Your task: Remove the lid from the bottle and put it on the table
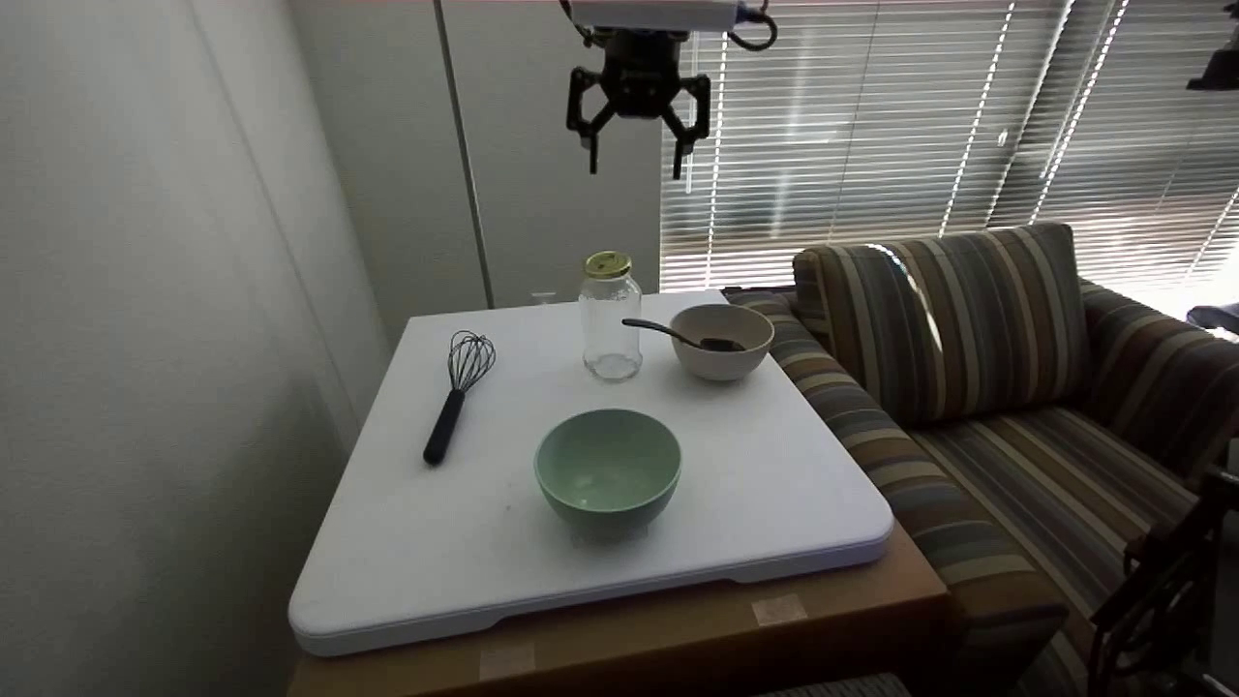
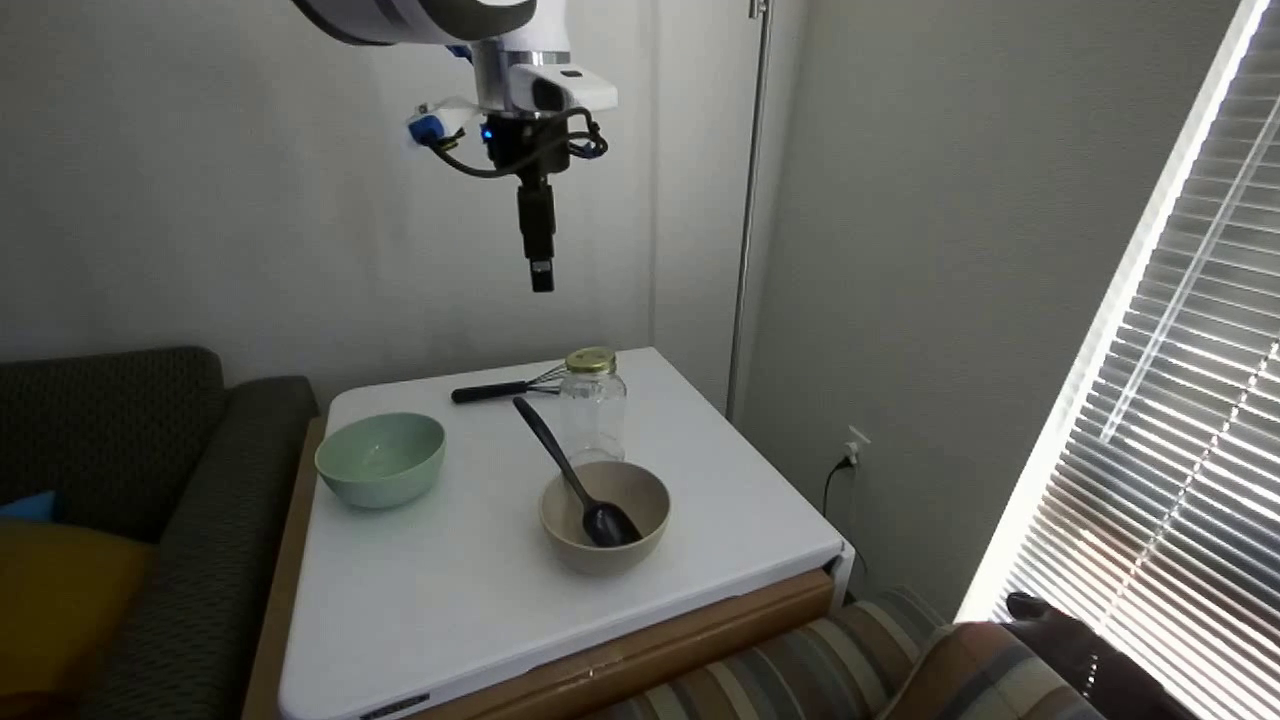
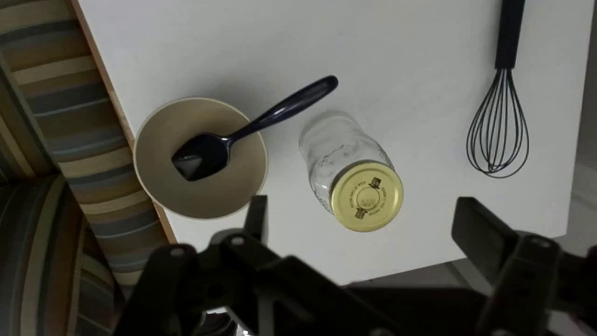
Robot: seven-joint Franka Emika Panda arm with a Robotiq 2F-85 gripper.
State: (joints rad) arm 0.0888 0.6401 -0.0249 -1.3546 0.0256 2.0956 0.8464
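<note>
In an exterior view, the bottle (image 1: 612, 329) stands on the table (image 1: 397, 552), the lid (image 1: 608, 264) on top. A whisk (image 1: 455, 399) lies left of the bottle; just to the right stands a bowl (image 1: 716, 366) with a spoon (image 1: 675, 334) in it, sticking out toward the bottle. A second bowl (image 1: 608, 463) stands before the bottle. The gripper (image 1: 635, 174) hangs higher, apart from the lid. A sofa (image 1: 1026, 445) stands right of the table.

The white table (image 1: 774, 474) carries an upright glass bottle (image 1: 602, 334), a beige bowl (image 1: 718, 365) just beside it, a green bowl (image 1: 608, 474) and a black-handled whisk (image 1: 452, 411) lying down.
</note>
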